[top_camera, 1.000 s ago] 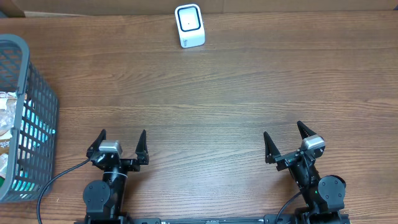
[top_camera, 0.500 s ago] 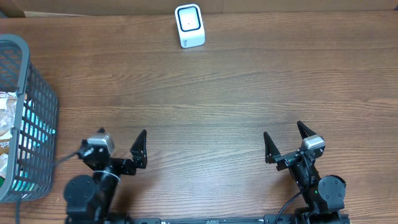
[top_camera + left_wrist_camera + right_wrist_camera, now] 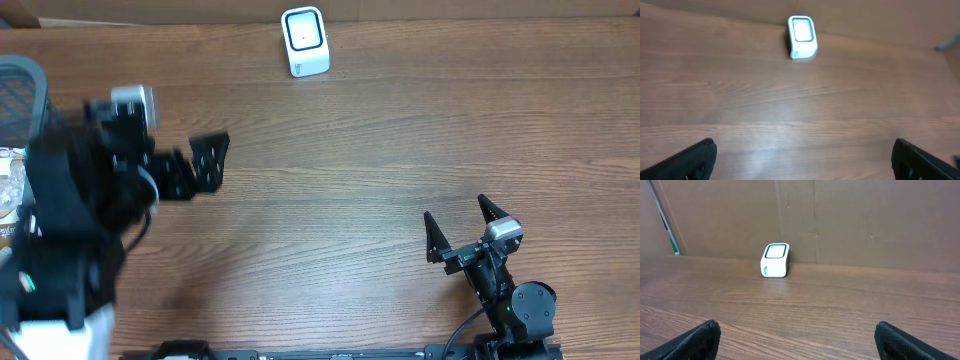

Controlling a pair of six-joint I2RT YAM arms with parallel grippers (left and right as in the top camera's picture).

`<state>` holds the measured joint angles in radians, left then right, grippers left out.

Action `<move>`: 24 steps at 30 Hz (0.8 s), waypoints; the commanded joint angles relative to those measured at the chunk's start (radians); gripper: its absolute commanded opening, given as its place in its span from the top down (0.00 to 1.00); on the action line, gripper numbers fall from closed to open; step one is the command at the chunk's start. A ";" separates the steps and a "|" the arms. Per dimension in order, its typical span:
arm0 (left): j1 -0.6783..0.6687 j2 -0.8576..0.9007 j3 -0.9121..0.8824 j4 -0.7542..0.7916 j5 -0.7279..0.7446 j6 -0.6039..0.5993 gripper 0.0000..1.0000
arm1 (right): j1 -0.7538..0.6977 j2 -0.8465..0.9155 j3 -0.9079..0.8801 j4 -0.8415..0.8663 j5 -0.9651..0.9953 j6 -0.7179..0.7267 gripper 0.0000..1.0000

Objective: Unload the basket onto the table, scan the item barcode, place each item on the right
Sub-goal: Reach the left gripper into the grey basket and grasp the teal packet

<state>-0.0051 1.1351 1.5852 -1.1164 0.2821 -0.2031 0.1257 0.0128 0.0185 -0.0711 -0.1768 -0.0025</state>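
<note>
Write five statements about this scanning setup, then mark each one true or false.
1. The white scanner stands at the far edge of the table. True.
2. The left gripper is shut on an item. False: its jaws are open and empty.
3. The right gripper is open at the near edge of the table. True.
4. The basket sits on the robot's right side. False: it is at the left edge, partly hidden by the left arm.
5. The scanner lies inside the basket. False: it stands on the bare wood, well apart from the basket.
</note>
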 commanded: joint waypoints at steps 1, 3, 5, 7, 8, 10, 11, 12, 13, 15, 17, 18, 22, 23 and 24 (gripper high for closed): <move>-0.001 0.164 0.264 -0.113 0.112 0.064 0.00 | -0.003 -0.010 -0.010 0.005 0.001 0.003 0.00; -0.001 0.241 0.356 -0.160 0.141 0.086 0.00 | -0.003 -0.010 -0.010 0.005 0.000 0.003 0.00; -0.002 0.290 0.386 -0.195 0.212 0.084 0.00 | -0.003 -0.010 -0.010 0.005 0.001 0.003 0.00; -0.002 0.332 0.385 -0.211 0.266 0.086 0.00 | -0.003 -0.010 -0.010 0.005 0.001 0.003 0.00; -0.002 0.348 0.385 -0.214 0.279 0.099 0.00 | -0.003 -0.010 -0.010 0.006 0.001 0.003 0.00; 0.004 0.373 0.388 -0.214 0.273 0.113 0.07 | -0.003 -0.010 -0.010 0.005 0.001 0.003 0.00; 0.015 0.378 0.393 -0.214 0.267 0.109 0.07 | -0.003 -0.010 -0.010 0.005 0.001 0.003 0.00; 0.037 0.381 0.403 -0.213 0.254 0.079 0.07 | -0.003 -0.010 -0.010 0.005 0.001 0.003 0.00; 0.061 0.381 0.414 -0.212 0.240 0.038 0.06 | -0.003 -0.010 -0.010 0.005 0.001 0.003 0.00; 0.151 0.381 0.456 -0.215 0.216 -0.064 0.06 | -0.003 -0.010 -0.010 0.005 0.001 0.003 0.00; 0.265 0.381 0.500 -0.217 0.216 -0.125 0.06 | -0.003 -0.010 -0.010 0.005 0.001 0.003 0.00; 0.315 0.381 0.514 -0.217 0.215 -0.144 0.05 | -0.003 -0.010 -0.010 0.005 0.001 0.003 0.00; 0.560 0.381 0.538 -0.219 0.208 -0.191 0.05 | -0.003 -0.010 -0.010 0.005 0.000 0.003 0.00; 0.617 0.381 0.537 -0.220 0.197 -0.199 0.05 | -0.003 -0.010 -0.010 0.005 0.000 0.003 0.00; 0.673 0.381 0.537 -0.224 0.182 -0.211 0.04 | -0.003 -0.010 -0.010 0.005 0.001 0.003 0.00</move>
<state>0.5385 1.5318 2.1036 -1.3319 0.4919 -0.3401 0.1257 0.0128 0.0185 -0.0711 -0.1768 -0.0029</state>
